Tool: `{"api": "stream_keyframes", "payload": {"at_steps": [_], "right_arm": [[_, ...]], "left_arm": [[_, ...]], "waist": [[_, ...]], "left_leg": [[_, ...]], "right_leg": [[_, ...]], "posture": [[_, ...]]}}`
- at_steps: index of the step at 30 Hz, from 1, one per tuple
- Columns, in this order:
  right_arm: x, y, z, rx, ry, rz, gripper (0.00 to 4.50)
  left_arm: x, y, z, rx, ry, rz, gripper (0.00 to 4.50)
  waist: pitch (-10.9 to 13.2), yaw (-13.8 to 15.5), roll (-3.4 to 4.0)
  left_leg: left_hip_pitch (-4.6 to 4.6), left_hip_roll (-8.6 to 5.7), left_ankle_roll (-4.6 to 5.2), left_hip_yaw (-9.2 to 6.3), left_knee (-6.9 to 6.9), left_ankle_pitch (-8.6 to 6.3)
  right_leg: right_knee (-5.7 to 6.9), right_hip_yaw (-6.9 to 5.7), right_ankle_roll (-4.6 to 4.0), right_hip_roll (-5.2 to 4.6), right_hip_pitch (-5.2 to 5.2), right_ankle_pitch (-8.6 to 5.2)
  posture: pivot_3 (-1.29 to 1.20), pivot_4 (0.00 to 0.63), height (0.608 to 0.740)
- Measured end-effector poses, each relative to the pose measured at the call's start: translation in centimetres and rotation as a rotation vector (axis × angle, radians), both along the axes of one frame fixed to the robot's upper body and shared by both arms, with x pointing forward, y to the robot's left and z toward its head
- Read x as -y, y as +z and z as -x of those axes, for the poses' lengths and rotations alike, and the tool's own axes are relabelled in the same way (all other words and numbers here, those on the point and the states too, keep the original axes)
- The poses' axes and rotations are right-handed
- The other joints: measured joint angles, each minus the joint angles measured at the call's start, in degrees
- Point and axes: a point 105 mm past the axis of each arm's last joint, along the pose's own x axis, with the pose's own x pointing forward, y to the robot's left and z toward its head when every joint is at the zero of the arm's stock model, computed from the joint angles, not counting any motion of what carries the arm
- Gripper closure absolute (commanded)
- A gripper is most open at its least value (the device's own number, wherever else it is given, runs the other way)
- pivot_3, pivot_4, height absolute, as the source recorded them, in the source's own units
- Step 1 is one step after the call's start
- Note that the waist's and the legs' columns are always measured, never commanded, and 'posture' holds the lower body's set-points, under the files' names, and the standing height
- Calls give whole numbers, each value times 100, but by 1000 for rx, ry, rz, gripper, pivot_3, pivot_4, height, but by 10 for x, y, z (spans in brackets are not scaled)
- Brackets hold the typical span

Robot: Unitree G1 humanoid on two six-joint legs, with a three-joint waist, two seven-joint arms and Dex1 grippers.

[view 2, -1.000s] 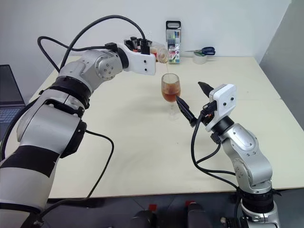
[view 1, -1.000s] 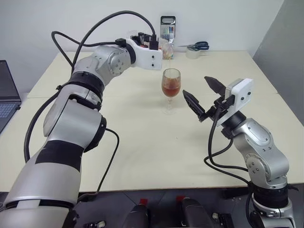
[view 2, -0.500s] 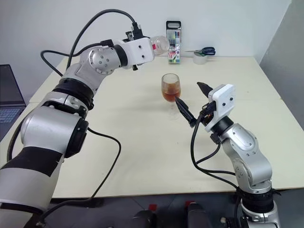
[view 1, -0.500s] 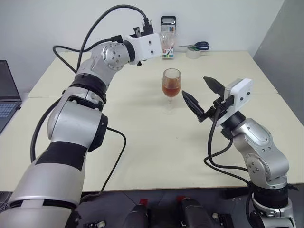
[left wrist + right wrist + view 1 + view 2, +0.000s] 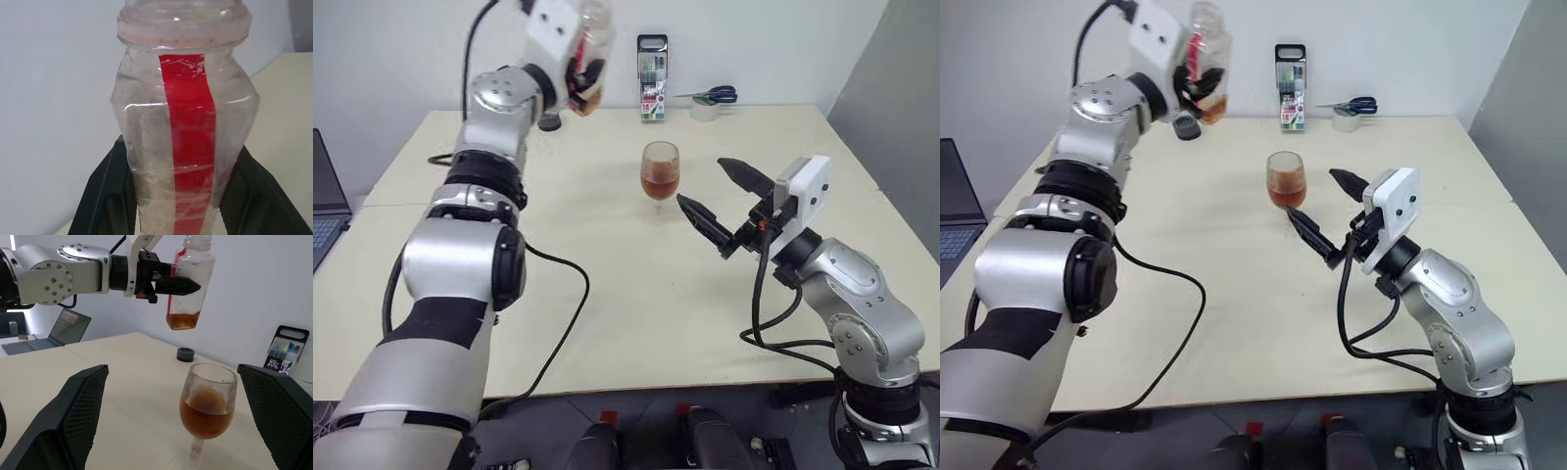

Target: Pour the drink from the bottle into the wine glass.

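From the head views, the left gripper (image 5: 1197, 80) is up high left of centre, toward the back of the surface (image 5: 607, 294). Its jaws pinch the bottle (image 5: 1205, 59), which stands upright between them with its open mouth up. A little of the drink (image 5: 1214, 110) sits in the bottom of the bottle. A small dark cap (image 5: 1187, 127) lies on the surface just under these jaws. The wine glass (image 5: 659, 176) stands in the middle, partly full of brown drink, well apart from the left jaws. The right gripper (image 5: 720, 201) hangs low with its jaws spread wide and nothing in them; the glass is just in front of them. Far behind stand a marker pack (image 5: 652, 78), scissors (image 5: 715, 95) and a roll of tape (image 5: 707, 111). A laptop (image 5: 325, 206) is cut off at the left edge.

In the left wrist view, the bottle's red label strip (image 5: 190, 147) faces the camera, and one black finger (image 5: 102, 196) presses each side. The bottle's bottom is cut off.

In the right wrist view, the glass stands between the two spread fingers (image 5: 68, 416), a little ahead of them. Its foot is cut off.
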Motion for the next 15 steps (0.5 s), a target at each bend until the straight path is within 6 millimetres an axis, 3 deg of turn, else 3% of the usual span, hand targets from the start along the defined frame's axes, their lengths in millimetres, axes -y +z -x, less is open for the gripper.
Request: {"api": "stream_keyframes", "payload": {"at_steps": [6, 15], "right_arm": [[0, -9, 6, -21, 46, 52, 0], [-4, -11, 13, -38, 112, 77, 0]], "left_arm": [[-48, -55, 6, -115, 77, 234, 2756], [-80, -109, 38, -142, 115, 356, 2756]], "waist": [[0, 6, 0], [-2, 67, -2]], "left_leg": [[-12, 1, -1, -7, 37, 0], [-13, -2, -2, -9, 56, -1]], "right_leg": [[14, -1, 0, -2, 0, 0], [21, -2, -1, -30, 4, 1]], "posture": [[0, 150, 740], [0, 150, 740]]}}
